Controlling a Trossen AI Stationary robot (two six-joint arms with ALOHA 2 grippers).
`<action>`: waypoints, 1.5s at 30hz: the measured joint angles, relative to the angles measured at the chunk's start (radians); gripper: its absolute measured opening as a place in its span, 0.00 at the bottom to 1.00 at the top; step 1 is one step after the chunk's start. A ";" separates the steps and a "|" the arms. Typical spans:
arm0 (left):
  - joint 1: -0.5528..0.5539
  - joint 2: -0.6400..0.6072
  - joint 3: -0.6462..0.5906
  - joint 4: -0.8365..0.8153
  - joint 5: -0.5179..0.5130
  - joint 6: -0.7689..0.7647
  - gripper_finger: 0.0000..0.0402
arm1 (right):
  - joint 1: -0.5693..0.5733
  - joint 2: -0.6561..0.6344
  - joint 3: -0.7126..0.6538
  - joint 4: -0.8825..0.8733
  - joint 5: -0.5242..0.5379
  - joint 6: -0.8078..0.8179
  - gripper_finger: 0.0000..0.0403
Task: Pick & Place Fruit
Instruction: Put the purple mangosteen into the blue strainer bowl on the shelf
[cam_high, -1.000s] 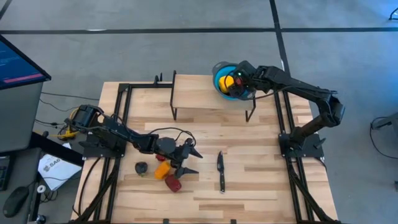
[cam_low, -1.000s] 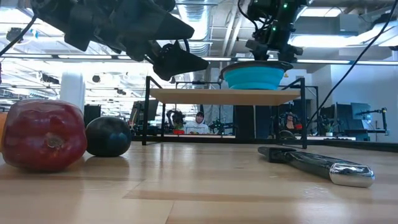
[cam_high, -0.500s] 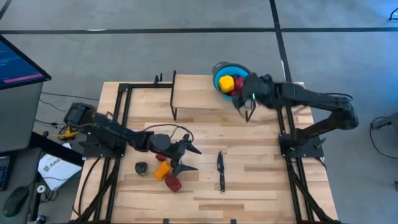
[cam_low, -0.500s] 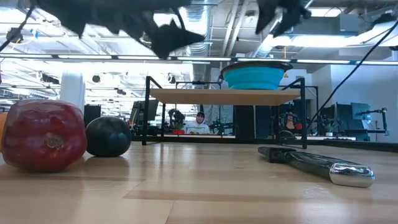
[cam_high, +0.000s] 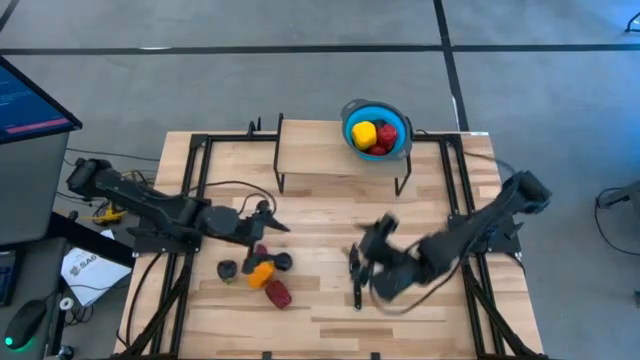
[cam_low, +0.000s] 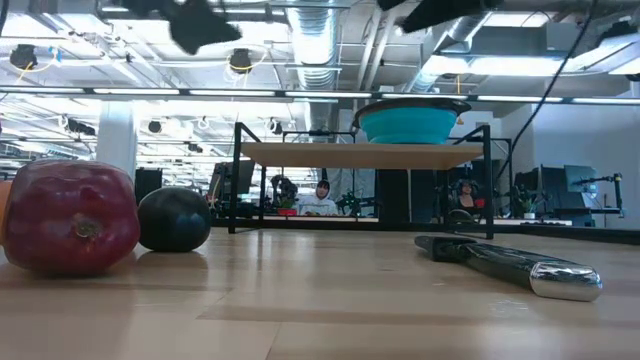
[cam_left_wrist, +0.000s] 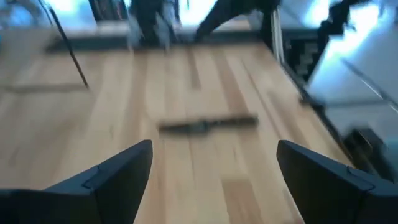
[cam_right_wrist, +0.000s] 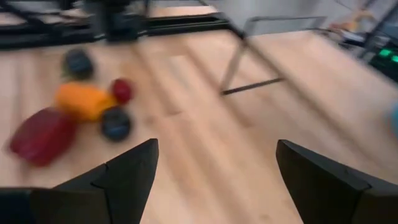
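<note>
Swung away from the bowl (cam_high: 376, 132), the right gripper (cam_high: 372, 262) now blurs at lower centre over the knife (cam_high: 354, 280); wrist views alone show both the right gripper and the left gripper (cam_high: 262, 226) spread and empty, with fruit (cam_right_wrist: 87, 101) clustered.

No lettering, label, brand, number or sign can be read on anything in these views but the white sheet. The white sheet of paper (cam_high: 82, 270) lying on the floor beside the table, well behind the left arm's pincer, carries dark print, with large letters that read "SAG".
</note>
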 joint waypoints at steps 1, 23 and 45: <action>-0.018 -0.012 0.000 -0.060 -0.007 -0.015 0.84 | 0.016 0.041 0.000 0.048 0.000 -0.006 0.79; -0.350 0.049 0.000 -0.550 -0.106 -0.605 0.84 | -0.044 0.375 -0.094 0.804 -0.383 -0.219 0.72; -0.393 0.133 -0.167 -0.678 0.096 -1.256 0.84 | -0.170 0.391 -0.237 1.242 -0.482 -0.324 0.72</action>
